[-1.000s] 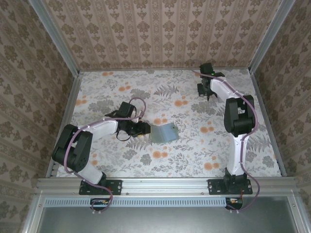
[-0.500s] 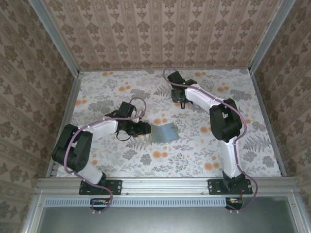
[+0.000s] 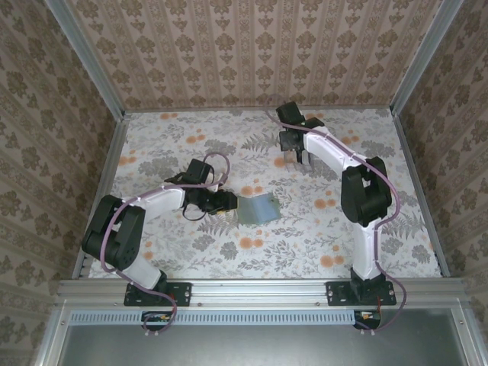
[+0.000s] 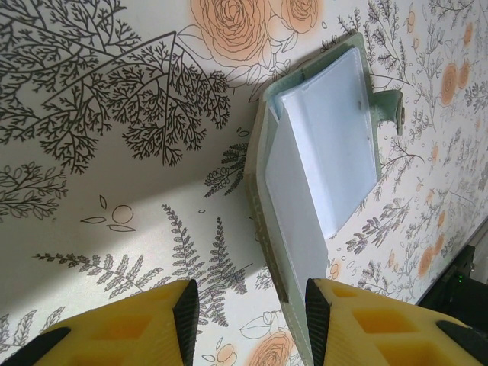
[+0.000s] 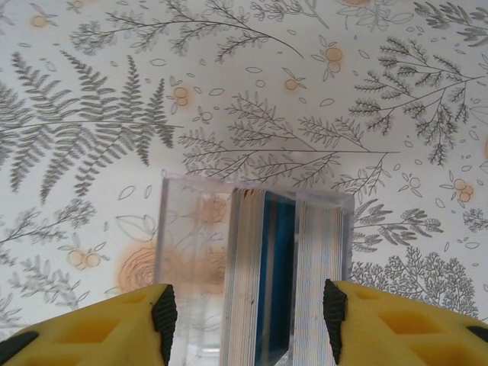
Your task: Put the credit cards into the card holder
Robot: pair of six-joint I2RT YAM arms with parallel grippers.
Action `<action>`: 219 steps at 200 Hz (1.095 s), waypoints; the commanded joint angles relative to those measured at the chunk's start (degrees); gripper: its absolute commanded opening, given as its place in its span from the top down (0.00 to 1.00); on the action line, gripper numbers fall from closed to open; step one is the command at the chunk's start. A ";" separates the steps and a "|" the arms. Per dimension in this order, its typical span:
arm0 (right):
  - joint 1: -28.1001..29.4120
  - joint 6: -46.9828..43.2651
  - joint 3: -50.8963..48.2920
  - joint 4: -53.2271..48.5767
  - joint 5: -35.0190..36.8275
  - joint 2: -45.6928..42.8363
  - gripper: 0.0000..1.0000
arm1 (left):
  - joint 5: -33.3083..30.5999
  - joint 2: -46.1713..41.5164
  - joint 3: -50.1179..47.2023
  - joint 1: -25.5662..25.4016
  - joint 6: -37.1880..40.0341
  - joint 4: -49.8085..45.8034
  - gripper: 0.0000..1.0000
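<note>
The card holder lies open in the middle of the table, grey-green outside and pale blue-grey inside, with one flap raised. My left gripper is at its left end. In the left wrist view the raised flap's edge runs between the fingers, close to the right pad, with a wide gap to the left pad. My right gripper hovers at the back of the table with its jaws apart. Just below it, the credit cards stand on edge in a stack, one of them blue.
The cards stand in a clear plastic box whose left half is empty. The floral tablecloth covers the whole table, and patterned walls close it in on three sides.
The right arm swung from the back right corner toward the middle back, and its jaws opened over the card box. The left arm and the card holder stayed still.
</note>
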 commanded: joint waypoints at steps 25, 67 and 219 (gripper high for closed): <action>-0.50 -3.71 4.74 -3.04 2.88 6.43 0.37 | 0.63 0.29 0.95 0.16 0.70 -0.15 0.56; -1.10 -2.40 4.66 -4.17 5.63 7.85 0.37 | 0.73 0.14 0.83 0.15 0.69 -0.28 0.56; -1.14 -5.50 1.67 -4.25 15.85 3.09 0.49 | 0.38 0.65 1.27 0.16 1.19 -0.48 0.58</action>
